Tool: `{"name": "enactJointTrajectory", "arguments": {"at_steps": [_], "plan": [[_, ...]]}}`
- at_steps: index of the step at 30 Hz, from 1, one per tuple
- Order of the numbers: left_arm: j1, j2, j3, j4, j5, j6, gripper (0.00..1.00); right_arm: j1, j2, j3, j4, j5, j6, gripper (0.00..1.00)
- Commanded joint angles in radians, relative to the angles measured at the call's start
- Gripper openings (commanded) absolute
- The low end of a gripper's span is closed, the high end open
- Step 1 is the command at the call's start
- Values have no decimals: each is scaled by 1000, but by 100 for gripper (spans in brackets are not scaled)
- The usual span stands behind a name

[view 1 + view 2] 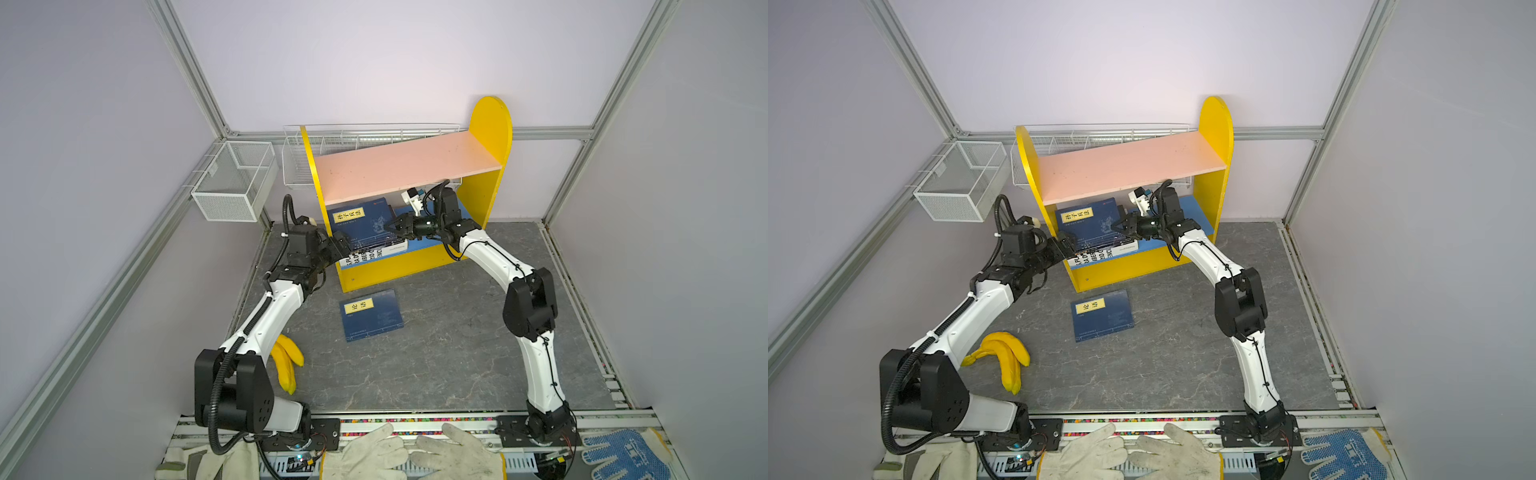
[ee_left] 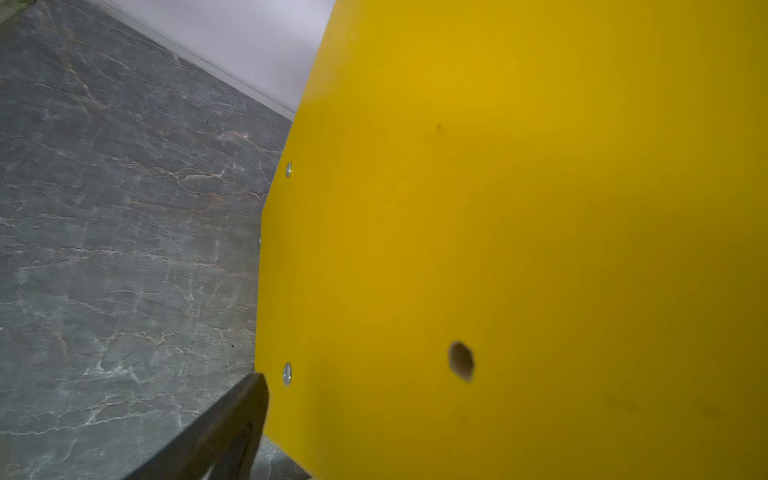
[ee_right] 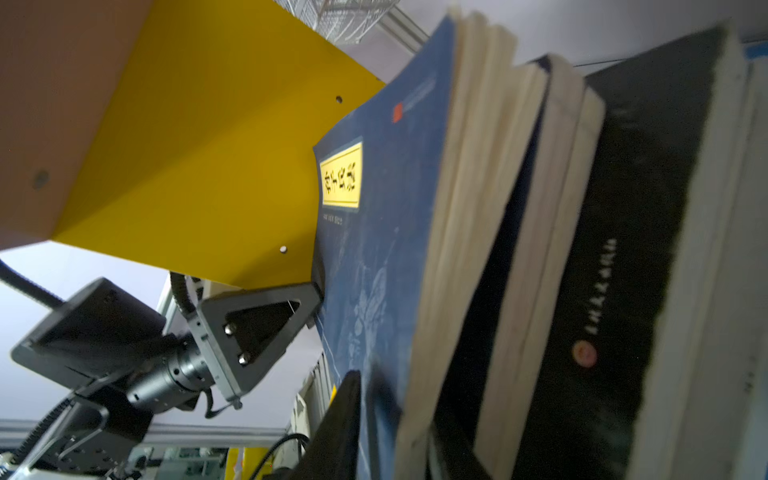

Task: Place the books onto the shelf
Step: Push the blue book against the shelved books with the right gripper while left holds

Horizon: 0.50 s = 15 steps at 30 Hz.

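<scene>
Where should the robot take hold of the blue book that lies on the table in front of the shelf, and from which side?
Probably by its right edge, coming low from the right with the right gripper. The book lies flat, cover up, on the table, touching nothing else, so a finger must slide under a thin edge.

Colours and patterns, bookshelf scene
Listed: shelf [image 1: 492,124] yellow sides, pink upper board, blue lower board; loose book [image 1: 371,316] navy, yellow label; tabletop [image 1: 436,353] grey, pale-veined; bananas [image 1: 286,361] yellow.
</scene>
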Motion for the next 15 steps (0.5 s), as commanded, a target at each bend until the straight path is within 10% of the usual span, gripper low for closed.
{"name": "enactJointTrajectory", "arguments": {"at_steps": [1,15], "plan": [[7,-4,-37,-79,-126,-30,95,-6,21,34,-66,76,-64,32],[6,-16,-19,-46,-65,-34,95,-37,-32,19,-32,236,-113,31]]}}
